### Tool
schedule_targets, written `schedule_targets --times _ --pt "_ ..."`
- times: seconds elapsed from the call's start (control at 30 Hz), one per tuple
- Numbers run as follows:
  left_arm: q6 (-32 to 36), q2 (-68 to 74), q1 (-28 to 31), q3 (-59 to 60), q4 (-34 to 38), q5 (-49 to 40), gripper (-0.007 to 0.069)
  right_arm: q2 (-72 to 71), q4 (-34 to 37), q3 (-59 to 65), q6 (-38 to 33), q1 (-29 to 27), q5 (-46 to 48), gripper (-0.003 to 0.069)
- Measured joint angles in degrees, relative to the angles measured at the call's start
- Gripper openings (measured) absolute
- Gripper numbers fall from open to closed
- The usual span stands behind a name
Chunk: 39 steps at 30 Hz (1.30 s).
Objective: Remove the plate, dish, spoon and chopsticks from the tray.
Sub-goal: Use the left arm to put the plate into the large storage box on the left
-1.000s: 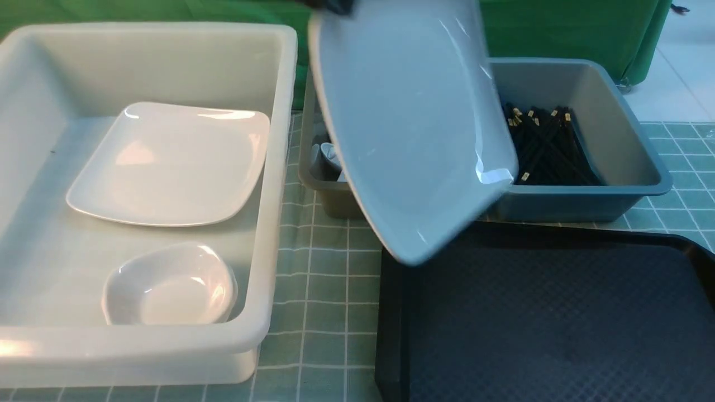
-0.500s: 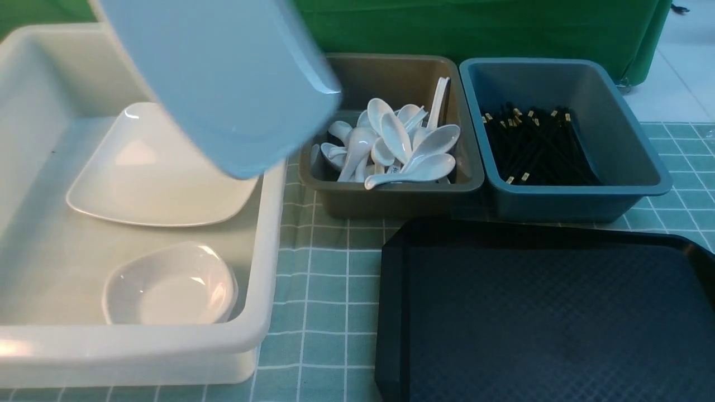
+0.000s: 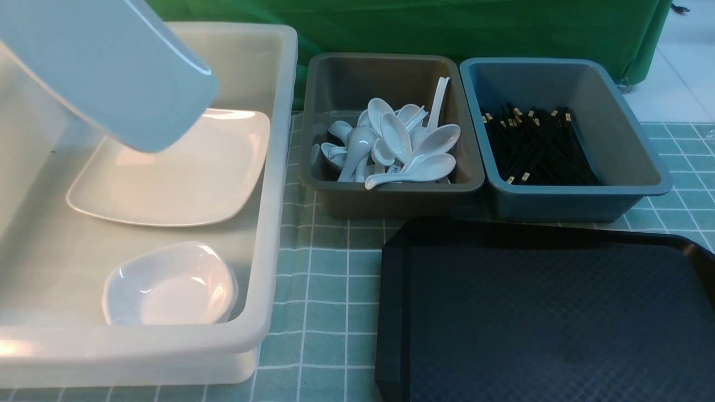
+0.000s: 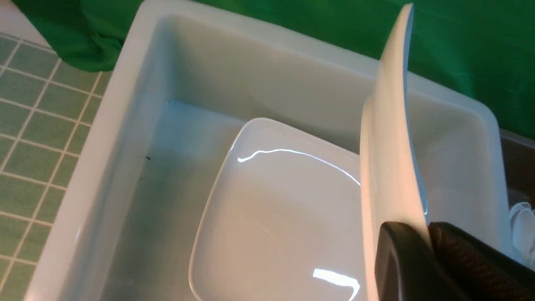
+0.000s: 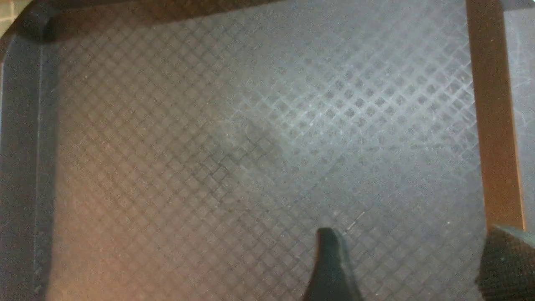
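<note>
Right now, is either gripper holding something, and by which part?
The left gripper grips the large square white plate by its rim; the right gripper holds nothing.

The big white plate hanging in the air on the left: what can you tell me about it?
The plate is large and square with rounded corners and a shallow raised rim. It is glossy white, like ceramic. It is tilted steeply, showing nearly edge-on in the left wrist view, and is pinched at its rim by the left tool. It hangs over the white tub, above a second plate lying flat there, seemingly without touching it.
</note>
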<state>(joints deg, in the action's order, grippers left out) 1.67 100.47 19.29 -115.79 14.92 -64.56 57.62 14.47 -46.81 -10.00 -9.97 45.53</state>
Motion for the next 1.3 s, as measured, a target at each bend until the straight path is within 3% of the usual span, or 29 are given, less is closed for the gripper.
schedule_targets --times 0.43,0.8,1.3 --pt "0.3 12.0 0.0 0.0 6.0 0.4 0.0031 0.0 0.0 0.0 0.0 0.0 -0.2 0.0481" --pt "-0.6 15.7 -0.1 -0.1 3.5 3.3 0.0031 0.0 0.0 0.0 0.0 0.0 -0.2 0.0481" --pt "0.9 24.0 0.2 -0.4 1.9 -0.9 0.0028 0.0 0.0 0.0 0.0 0.0 -0.3 0.0481"
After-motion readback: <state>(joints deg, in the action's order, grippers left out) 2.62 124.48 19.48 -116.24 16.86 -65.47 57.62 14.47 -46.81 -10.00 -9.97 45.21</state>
